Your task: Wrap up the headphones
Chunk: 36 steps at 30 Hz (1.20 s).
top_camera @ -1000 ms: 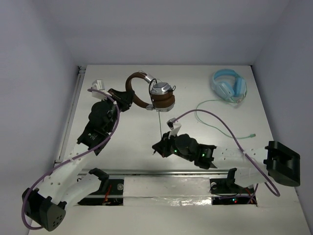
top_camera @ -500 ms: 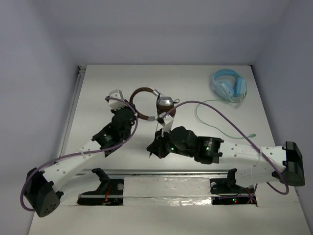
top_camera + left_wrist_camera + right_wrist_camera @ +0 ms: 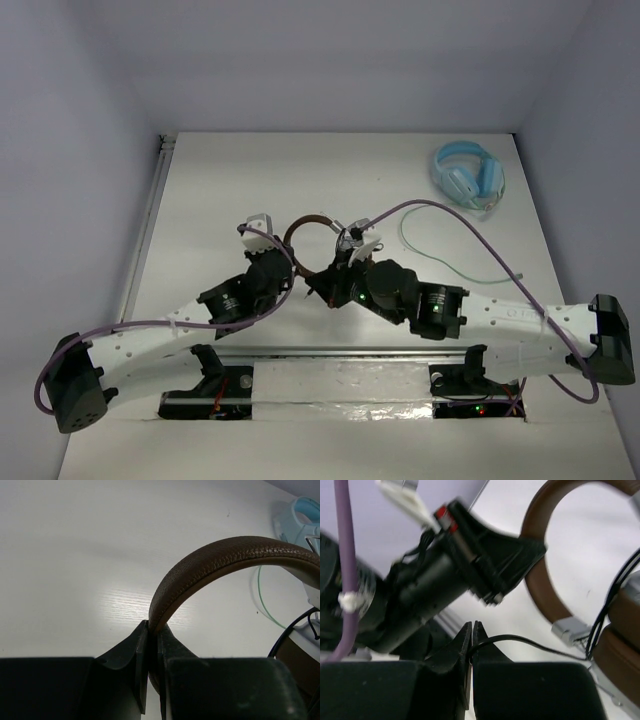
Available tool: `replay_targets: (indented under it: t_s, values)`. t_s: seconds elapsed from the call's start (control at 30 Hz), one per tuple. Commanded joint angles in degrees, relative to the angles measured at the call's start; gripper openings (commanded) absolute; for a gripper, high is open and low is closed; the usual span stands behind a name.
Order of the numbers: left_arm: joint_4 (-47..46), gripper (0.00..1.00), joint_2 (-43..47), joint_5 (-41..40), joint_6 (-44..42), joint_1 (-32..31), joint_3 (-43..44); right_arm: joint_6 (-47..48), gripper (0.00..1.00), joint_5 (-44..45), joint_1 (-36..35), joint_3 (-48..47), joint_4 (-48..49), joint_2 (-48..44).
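Clamping the headphones by their headband, the left tool should hold steady while the right tool, pinching the cable, winds snugly

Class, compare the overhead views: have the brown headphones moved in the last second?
Yes. The brown headphones have shifted down the view, toward the robot, and now sit lower than the light blue headphones, which stayed put.
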<state>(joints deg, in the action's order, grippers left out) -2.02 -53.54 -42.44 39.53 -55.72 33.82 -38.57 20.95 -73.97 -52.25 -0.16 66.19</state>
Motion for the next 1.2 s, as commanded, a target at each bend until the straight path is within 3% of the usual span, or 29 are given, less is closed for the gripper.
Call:
replay_targets:
  t_s: [0.0, 0.17, 0.33, 0.57, 0.8, 0.9, 1.1, 1.17]
  values:
    - [0.4, 0.0, 0.8, -0.5, 4.9, -1.8, -0.3, -3.2, 0.0, 11.8, -0.5, 2.4, 12.9, -1.7]
    - [1.9, 0.0, 0.8, 1.0, 7.1, -2.4, -0.7, -8.4, 0.0, 19.5, 2.3, 6.5, 21.3, -1.7]
    - [3.5, 0.0, -0.7, 0.3, 9.1, -4.8, -0.1, -11.6, 0.05, 24.4, 4.9, 6.9, 22.0, -0.6]
    - [3.8, 0.0, -3.4, 1.2, 11.2, -6.6, 0.8, -17.2, 0.1, 20.7, 10.1, 10.0, 25.9, -1.0]
    - [6.1, 0.0, -3.9, 1.7, 12.8, -7.8, 3.0, -21.0, 0.33, 19.0, 13.3, 13.9, 29.1, -1.9]
    - [6.5, 0.0, -4.1, 2.7, 13.0, -7.8, 3.6, -21.4, 0.35, 19.0, 13.9, 14.2, 29.5, -1.5]
    - [8.4, 0.0, -6.0, 6.0, 13.2, -7.8, 5.6, -23.3, 0.51, 15.6, 17.0, 15.6, 31.4, -0.4]
    - [8.3, 0.0, -6.1, 7.1, 13.2, -7.8, 5.5, -23.1, 0.51, 14.0, 17.8, 15.7, 31.8, -0.5]
